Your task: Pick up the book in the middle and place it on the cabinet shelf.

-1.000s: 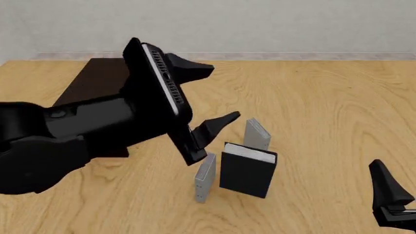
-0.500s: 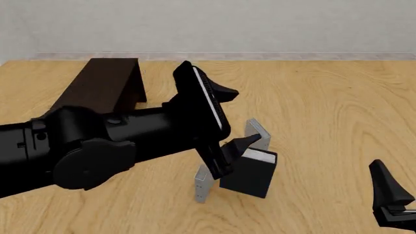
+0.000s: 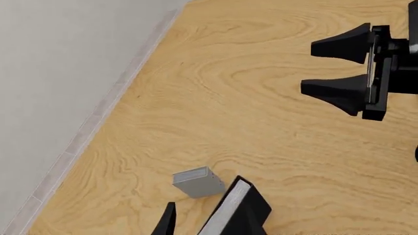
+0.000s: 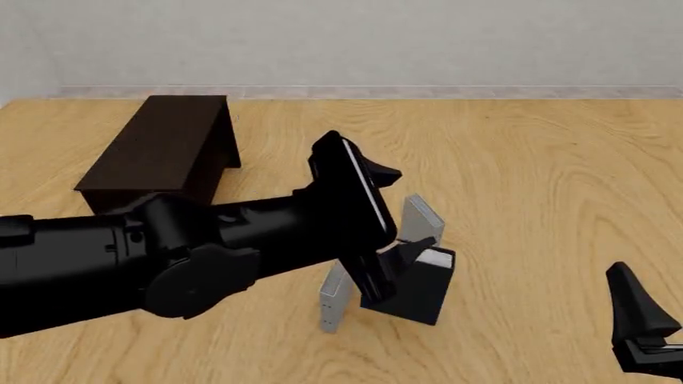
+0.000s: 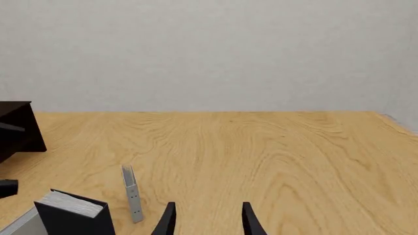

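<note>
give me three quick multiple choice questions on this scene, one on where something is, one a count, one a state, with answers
1. In the front view, the long dark brown wooden cabinet stands:
A far left
B far right
C near centre

2. How many thin light-grey books stand beside the thick dark navy hardcover book?
A one
B two
C four

3. The right gripper is:
A shut on a book
B open and holding nothing
C resting on the cabinet

Answers: 1 A, it sits by the table's far left part. 2 B, one grey book behind, another in front. 3 B, its jaws stand apart over bare table.
</note>
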Controlling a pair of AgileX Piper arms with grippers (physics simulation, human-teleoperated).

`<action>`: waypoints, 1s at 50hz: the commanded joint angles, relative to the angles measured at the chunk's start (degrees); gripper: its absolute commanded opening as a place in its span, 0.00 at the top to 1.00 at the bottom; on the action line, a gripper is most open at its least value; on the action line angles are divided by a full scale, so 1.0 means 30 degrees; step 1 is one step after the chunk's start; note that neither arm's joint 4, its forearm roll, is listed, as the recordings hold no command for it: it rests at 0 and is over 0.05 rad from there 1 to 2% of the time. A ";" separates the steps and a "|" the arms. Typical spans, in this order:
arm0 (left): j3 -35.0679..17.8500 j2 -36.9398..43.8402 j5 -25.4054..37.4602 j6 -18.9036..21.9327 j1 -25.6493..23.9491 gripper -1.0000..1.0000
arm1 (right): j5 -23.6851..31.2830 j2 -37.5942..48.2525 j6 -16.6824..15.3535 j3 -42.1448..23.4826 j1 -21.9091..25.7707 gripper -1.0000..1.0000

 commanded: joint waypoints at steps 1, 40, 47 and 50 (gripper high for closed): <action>0.0394 0.0625 -0.0741 -0.0457 -0.0268 0.00 | 0.0000 0.0003 0.0003 0.0000 -0.0003 0.00; 0.0205 0.3242 -0.2207 -0.1250 -0.0125 0.00 | 0.0001 0.0001 0.0000 0.0000 0.0002 0.00; -0.0150 0.3607 -0.1813 -0.1158 -0.0076 0.00 | -0.0001 0.0004 0.0005 0.0000 0.0001 0.00; -0.0724 0.3712 -0.1097 -0.1193 -0.0062 0.00 | 0.0000 0.0002 0.0004 0.0000 -0.0002 0.00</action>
